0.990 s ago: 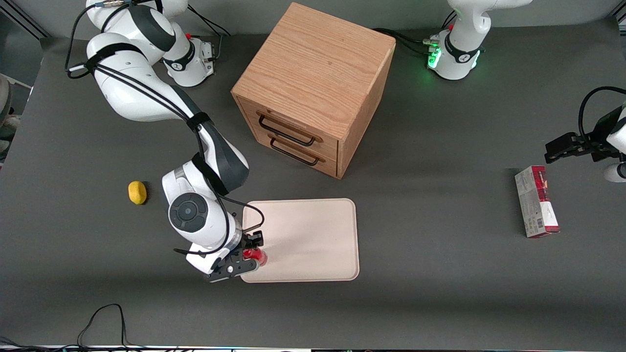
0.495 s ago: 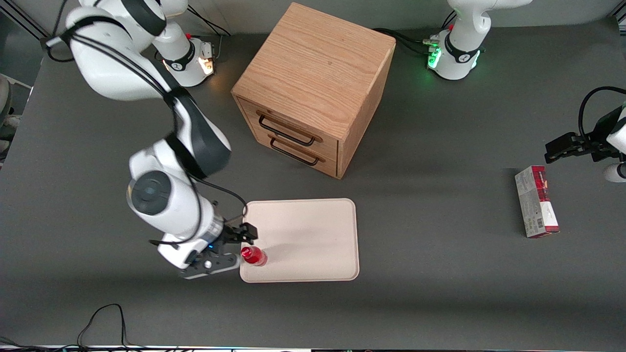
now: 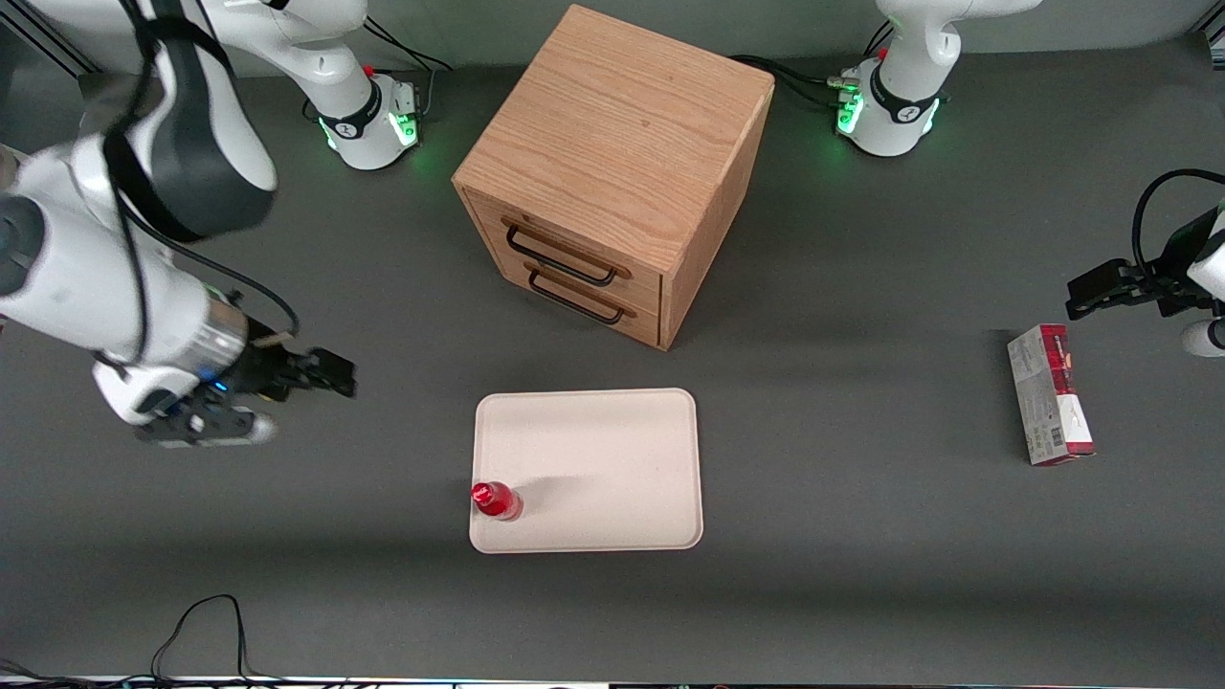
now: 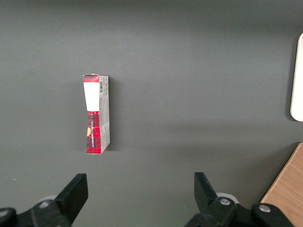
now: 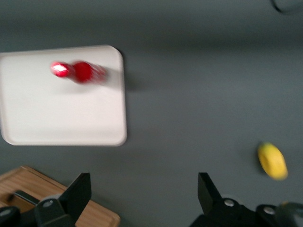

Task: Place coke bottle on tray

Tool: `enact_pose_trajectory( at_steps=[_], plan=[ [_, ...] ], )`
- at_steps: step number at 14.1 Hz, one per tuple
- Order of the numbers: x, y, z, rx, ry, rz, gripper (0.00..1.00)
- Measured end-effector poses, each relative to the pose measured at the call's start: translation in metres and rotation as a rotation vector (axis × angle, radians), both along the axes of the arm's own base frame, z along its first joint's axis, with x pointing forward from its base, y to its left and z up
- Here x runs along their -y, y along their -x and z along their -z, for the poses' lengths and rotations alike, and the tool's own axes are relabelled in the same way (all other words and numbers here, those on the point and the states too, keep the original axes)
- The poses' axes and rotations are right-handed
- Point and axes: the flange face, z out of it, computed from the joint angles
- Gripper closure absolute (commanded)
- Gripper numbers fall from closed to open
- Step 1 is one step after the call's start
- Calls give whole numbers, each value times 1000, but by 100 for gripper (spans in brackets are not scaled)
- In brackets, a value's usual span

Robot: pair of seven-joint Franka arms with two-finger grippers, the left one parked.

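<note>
Since half a second ago the gripper (image 3: 321,375) has drawn away from the tray (image 3: 612,450) and now hangs over the bare table, well apart from the tray toward the working arm's end; its fingers (image 5: 75,196) are spread wide with nothing between them. One second ago it was clamped on the coke bottle (image 3: 496,500), which has kept its spot since.

That bottle stands upright on the tray, inside the corner that is nearest the front camera and toward the working arm's end, close to the rim. It is the only thing on the tray. In the right wrist view the bottle (image 5: 79,72) is smeared by motion, so its label cannot be read, though it sits plainly within the tray (image 5: 57,113) rim.

A wooden drawer cabinet (image 3: 612,172) stands farther from the front camera than the tray, turned at an angle, and both drawers look shut with their dark handles facing the tray. A red-and-grey carton (image 3: 1050,394) lies flat on the table, well apart from the tray toward the parked arm's end. A lemon (image 5: 272,161) shows in the right wrist view, lying on the table well apart from the tray; in the front view the arm covers it. Nothing stands between the bottle and the gripper.
</note>
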Motion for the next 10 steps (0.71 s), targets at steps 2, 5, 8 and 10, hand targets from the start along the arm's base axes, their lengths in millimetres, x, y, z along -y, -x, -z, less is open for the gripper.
enact_pose_trajectory(
  at_steps=[2, 5, 8, 10],
  plan=[
    [35, 44, -6, -20, 13, 50, 0],
    [64, 96, -21, -13, 13, 91, 0],
    [74, 108, -36, -3, 13, 103, 0],
    [73, 109, -45, -21, 16, 100, 0]
  ],
)
